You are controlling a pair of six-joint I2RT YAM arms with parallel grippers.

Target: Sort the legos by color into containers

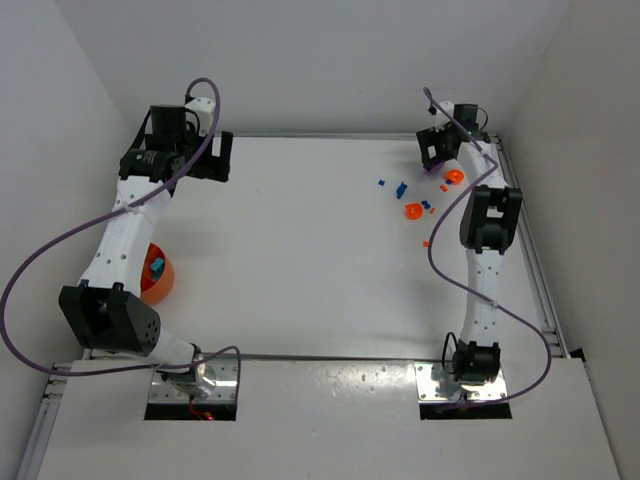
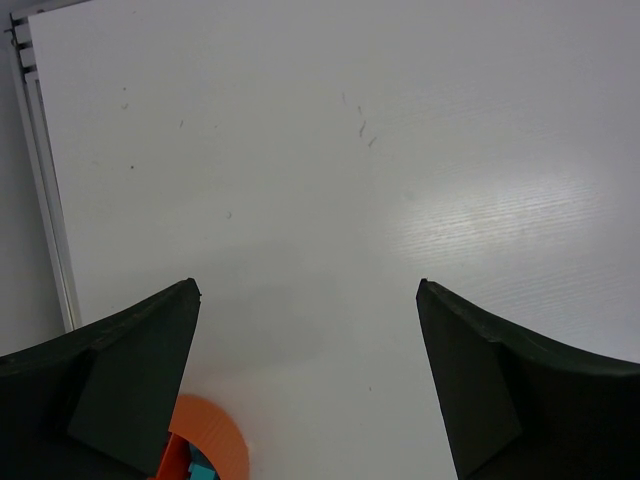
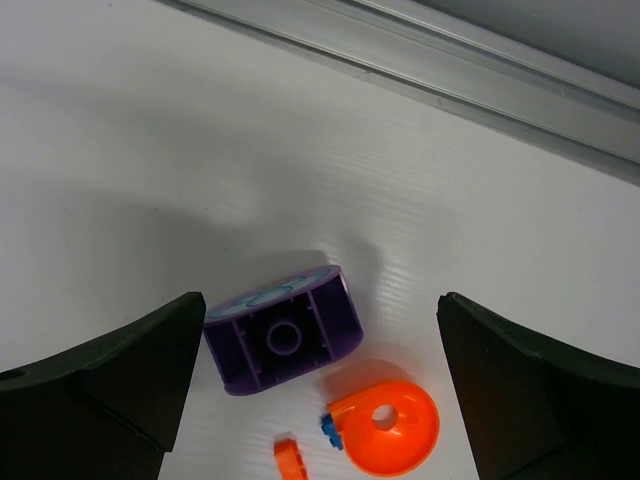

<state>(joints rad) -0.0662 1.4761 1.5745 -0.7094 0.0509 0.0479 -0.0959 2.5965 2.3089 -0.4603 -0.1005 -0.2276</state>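
Note:
My right gripper [image 3: 320,300] hangs open over a purple lego [image 3: 285,335] lying on its side, its hollow underside facing the camera. Just beside that brick are an orange round lego [image 3: 385,425] with a tiny blue bit [image 3: 328,430] against it, and an orange sliver [image 3: 290,460]. From above, the right gripper [image 1: 437,150] is at the far right, with blue legos [image 1: 401,188] and orange legos [image 1: 413,210] scattered nearby. My left gripper [image 2: 306,288] is open over bare table at the far left [image 1: 222,158]. The orange bowl [image 1: 158,280] holds a cyan lego [image 1: 157,266] and shows in the left wrist view [image 2: 215,430].
An aluminium rail [image 3: 450,80] runs along the table's far edge behind the purple lego. White walls close the table on the left, back and right. The left arm's white link [image 1: 115,245] partly covers the bowl. A small orange bit [image 1: 426,243] lies near the right arm.

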